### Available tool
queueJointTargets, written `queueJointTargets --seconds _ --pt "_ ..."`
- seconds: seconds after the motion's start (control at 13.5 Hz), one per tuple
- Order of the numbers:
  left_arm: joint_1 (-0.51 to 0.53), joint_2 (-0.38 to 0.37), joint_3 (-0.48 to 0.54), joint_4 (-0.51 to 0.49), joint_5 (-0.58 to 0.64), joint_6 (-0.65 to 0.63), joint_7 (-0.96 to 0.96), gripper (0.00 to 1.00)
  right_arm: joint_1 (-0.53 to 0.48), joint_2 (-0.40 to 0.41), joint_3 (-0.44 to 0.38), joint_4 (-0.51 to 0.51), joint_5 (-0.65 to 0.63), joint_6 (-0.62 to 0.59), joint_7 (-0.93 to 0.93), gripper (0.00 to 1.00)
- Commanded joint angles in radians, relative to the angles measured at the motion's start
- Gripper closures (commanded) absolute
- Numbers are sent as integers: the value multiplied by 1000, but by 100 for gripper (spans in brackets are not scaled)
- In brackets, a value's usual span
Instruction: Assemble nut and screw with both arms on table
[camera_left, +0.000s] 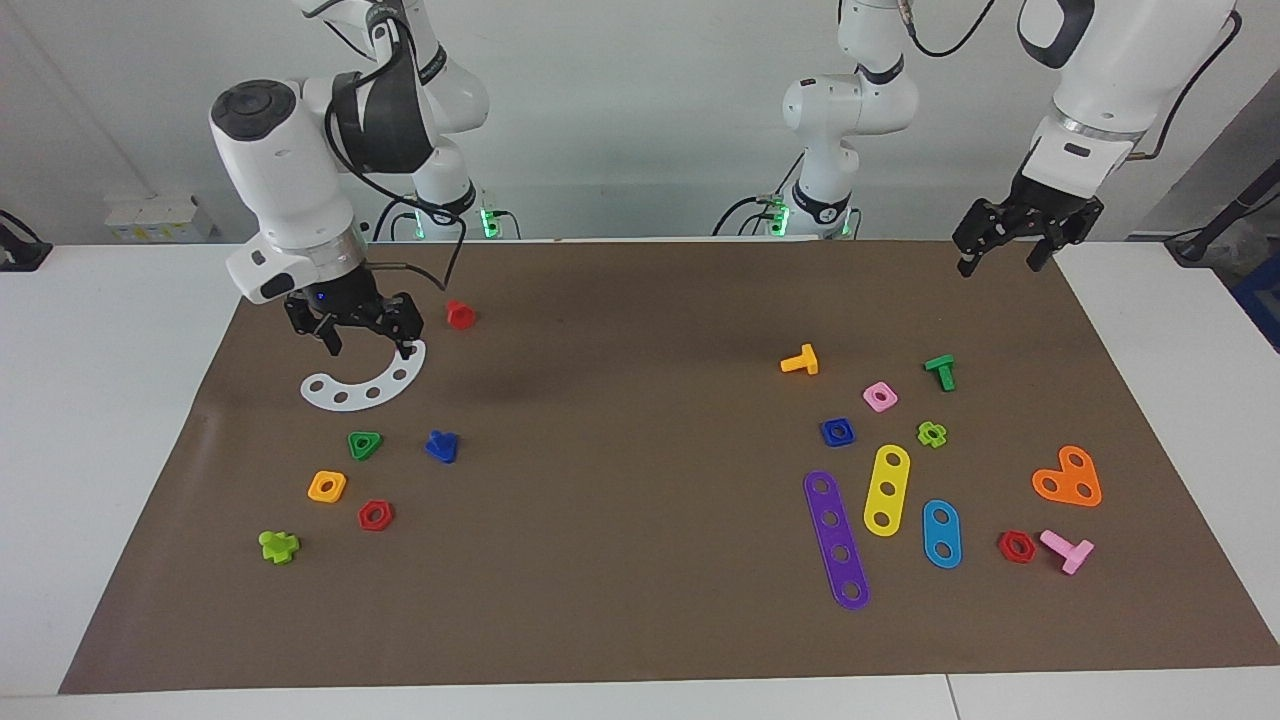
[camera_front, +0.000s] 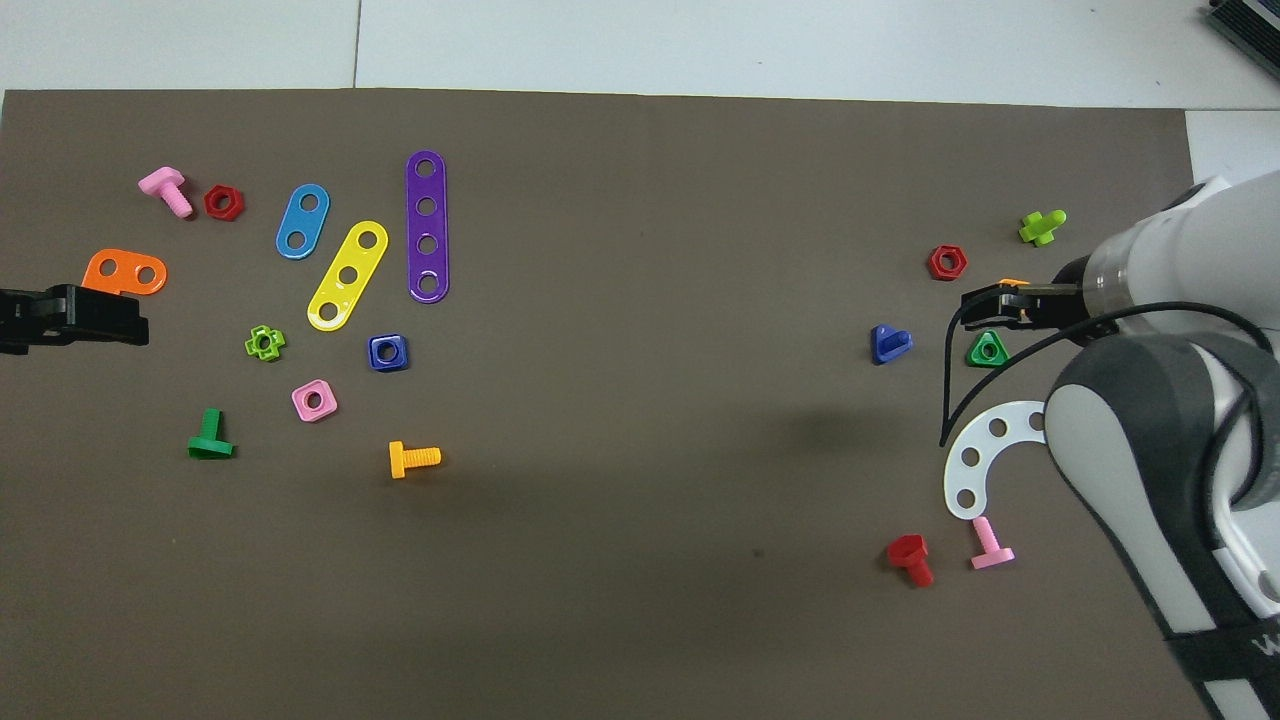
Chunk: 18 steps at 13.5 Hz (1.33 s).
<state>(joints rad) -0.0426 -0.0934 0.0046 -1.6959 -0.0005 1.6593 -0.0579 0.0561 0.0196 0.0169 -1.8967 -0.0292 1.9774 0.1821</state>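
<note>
On the brown-matted worktop (camera_left: 640, 620), the right gripper (camera_left: 367, 344) hangs near the green triangular nut, fingers spread wide and empty. The screw (camera_left: 441, 445) lies beside the green triangular nut (camera_left: 365, 444). The nut (camera_left: 837, 431) sits beside the yellow strip (camera_left: 886, 489). The left gripper (camera_left: 1000, 258) waits over the mat's left side, fingers wide, empty.

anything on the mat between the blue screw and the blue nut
Nothing: in the overhead view the brown mat is bare between the blue screw and the blue nut.
</note>
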Motion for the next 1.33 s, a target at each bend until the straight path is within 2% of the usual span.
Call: queueJointTargets --seconds 0.0,0.15,0.3,0.66,1.26 --pt "10 -29 -3 -33 -15 11 -2 0 -12 2 8 -77 28 78 -26 3" --pt "10 -29 -3 -33 -15 11 -2 0 -2 32 8 -99 28 98 -27 4" --pt "10 -29 -3 -33 -15 11 -2 0 27 49 8 -137 28 187 -26 8" --pt "10 -29 -3 -33 -15 11 -2 0 41 115 9 -163 26 306 -61 15" --pt "10 -29 -6 -33 -15 11 -2 0 34 189 6 -179 26 396 -99 24"
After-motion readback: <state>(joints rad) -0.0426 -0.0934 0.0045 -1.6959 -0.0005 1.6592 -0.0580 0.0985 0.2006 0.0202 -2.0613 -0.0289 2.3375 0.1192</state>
